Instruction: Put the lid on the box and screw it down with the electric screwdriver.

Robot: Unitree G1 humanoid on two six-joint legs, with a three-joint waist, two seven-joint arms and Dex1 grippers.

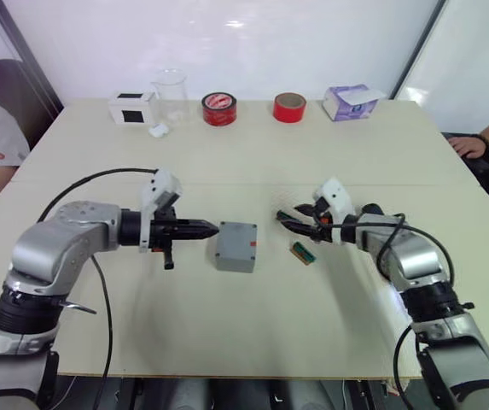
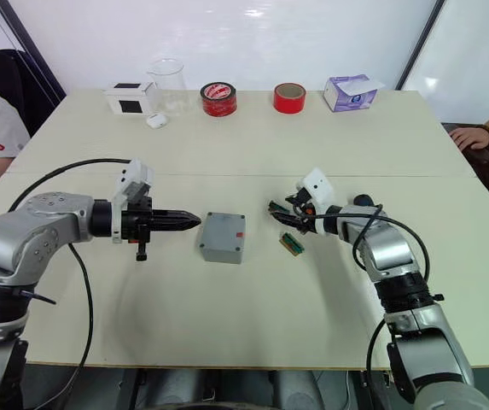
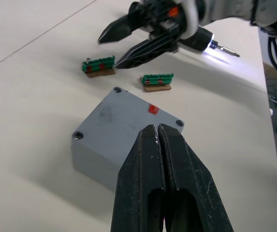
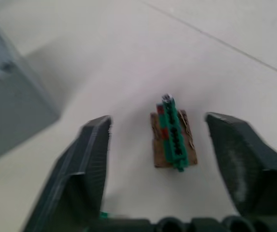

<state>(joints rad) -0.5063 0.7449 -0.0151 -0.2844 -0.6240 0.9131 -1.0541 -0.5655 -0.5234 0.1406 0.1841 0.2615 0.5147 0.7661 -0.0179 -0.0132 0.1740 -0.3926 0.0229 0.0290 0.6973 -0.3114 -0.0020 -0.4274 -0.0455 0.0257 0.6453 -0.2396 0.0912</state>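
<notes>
Table, pale and broad, carries a small square gray box at its centre, the shallow gray lid with a tiny red mark already seated on top. At nine o'clock of the box, the left gripper points at it, fingers pressed together, empty. At three o'clock, the right gripper hangs spread wide above a small green terminal-strip board, with the black electric screwdriver, tip lit, beside it.

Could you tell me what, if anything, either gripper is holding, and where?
Nothing: the left gripper is shut empty by the box; the right gripper is open around a green connector.
</notes>
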